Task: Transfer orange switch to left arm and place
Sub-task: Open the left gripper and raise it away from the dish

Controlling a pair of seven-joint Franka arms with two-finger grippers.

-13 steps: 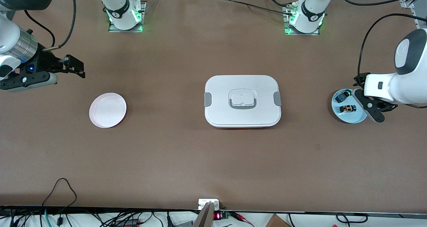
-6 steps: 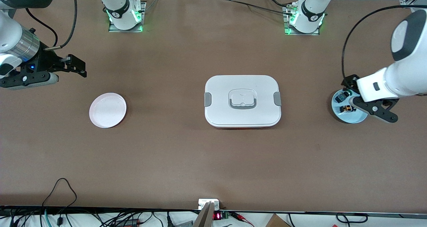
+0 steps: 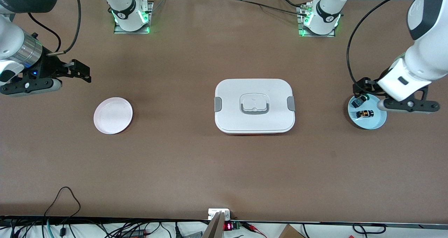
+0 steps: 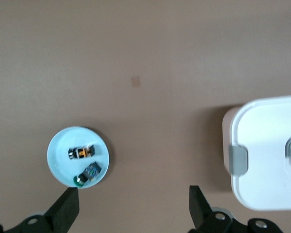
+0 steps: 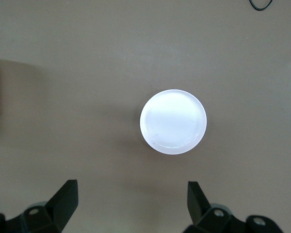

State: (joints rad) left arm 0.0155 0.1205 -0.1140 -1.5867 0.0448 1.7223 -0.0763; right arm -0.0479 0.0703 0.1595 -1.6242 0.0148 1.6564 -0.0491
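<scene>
The orange switch [image 3: 364, 114] lies on a small light-blue plate [image 3: 376, 124] at the left arm's end of the table. It also shows in the left wrist view [image 4: 82, 153]. My left gripper [image 3: 364, 86] is open and empty, up in the air over the plate's rim; one fingertip [image 4: 67, 206] shows beside the plate [image 4: 63, 145]. The white box [image 3: 254, 91] stands mid-table and also shows in the left wrist view [image 4: 266, 145]. My right gripper [image 3: 81, 73] is open and empty, over bare table at the right arm's end, and shows in its own wrist view [image 5: 133, 204].
A blue-and-black component [image 3: 357, 102] shares the blue plate with the switch. An empty pale round plate [image 3: 113, 115] lies toward the right arm's end and shows in the right wrist view [image 5: 173, 122]. Cables hang along the table's front edge.
The left arm has swung and risen over the blue plate's rim, and the orange switch still shows uncovered. The right arm has barely shifted.
</scene>
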